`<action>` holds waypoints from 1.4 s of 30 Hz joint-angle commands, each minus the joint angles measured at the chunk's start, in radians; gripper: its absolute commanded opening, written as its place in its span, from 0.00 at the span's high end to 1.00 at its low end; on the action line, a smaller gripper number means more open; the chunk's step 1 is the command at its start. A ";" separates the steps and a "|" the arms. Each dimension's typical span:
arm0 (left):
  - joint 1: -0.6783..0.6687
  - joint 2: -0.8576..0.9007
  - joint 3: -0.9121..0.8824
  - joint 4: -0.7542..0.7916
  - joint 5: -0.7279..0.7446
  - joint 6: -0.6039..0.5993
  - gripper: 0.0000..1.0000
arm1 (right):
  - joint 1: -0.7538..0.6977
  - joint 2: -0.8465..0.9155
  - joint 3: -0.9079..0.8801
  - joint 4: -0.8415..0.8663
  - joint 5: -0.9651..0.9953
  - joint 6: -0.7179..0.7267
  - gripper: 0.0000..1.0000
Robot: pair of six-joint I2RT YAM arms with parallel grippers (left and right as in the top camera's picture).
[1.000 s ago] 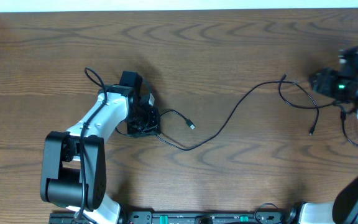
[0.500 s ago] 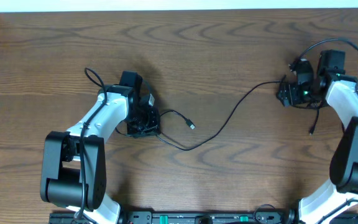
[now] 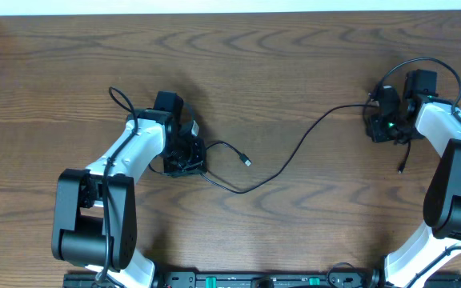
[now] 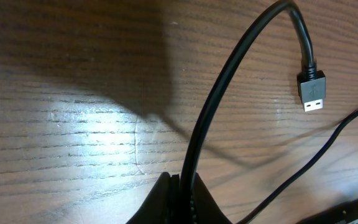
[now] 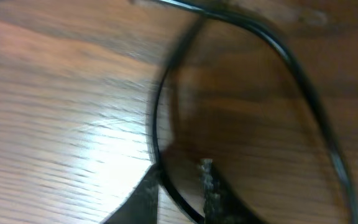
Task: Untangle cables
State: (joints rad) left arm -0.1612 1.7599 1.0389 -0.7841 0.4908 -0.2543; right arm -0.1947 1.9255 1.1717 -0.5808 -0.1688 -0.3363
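Observation:
The black cable (image 3: pixel 294 148) runs across the wooden table from my left gripper (image 3: pixel 186 157) to my right gripper (image 3: pixel 379 126). My left gripper is shut on it close to its USB plug (image 3: pixel 246 162). In the left wrist view the cable (image 4: pixel 229 81) rises from between my shut fingers (image 4: pixel 166 202) and curves to the plug (image 4: pixel 312 93). My right gripper (image 5: pixel 179 186) is closing, low over the table, with a thin black loop (image 5: pixel 157 124) passing between its fingers (image 5: pixel 148 196). The cable's other plug (image 3: pixel 401 169) lies below it. A bit of white cable shows at the right edge, by my right arm.
A second strand of black cable (image 4: pixel 334 134) lies to the right of my left gripper. The left arm's own thick black wire (image 3: pixel 122 102) loops above its wrist. The table's far edge (image 3: pixel 230 11) runs along the top.
My right arm has swung in from the right edge to the cable's loops and settled low over them. The left arm and its held cable have not moved.

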 commanded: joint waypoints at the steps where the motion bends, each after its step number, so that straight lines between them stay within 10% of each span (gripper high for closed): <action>1: -0.002 0.004 -0.003 -0.005 -0.012 0.010 0.92 | 0.006 0.010 0.004 -0.003 0.113 0.086 0.95; 18: -0.002 0.004 -0.003 -0.005 -0.012 0.010 0.92 | -0.078 -0.388 0.015 0.096 0.090 0.251 0.99; 29: -0.002 0.004 -0.003 -0.008 -0.012 0.010 0.92 | -0.423 -0.488 0.013 0.011 0.473 0.712 0.99; 33: -0.002 0.004 -0.003 -0.008 -0.012 0.010 0.92 | -0.515 -0.438 0.012 -0.011 0.264 0.759 0.39; 42: -0.002 0.004 -0.003 -0.011 -0.012 0.010 0.93 | -0.510 -0.403 0.012 -0.109 -0.023 0.751 0.30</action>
State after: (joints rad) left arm -0.1612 1.7599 1.0389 -0.7887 0.4908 -0.2543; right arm -0.7094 1.5150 1.1801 -0.6643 -0.0536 0.4099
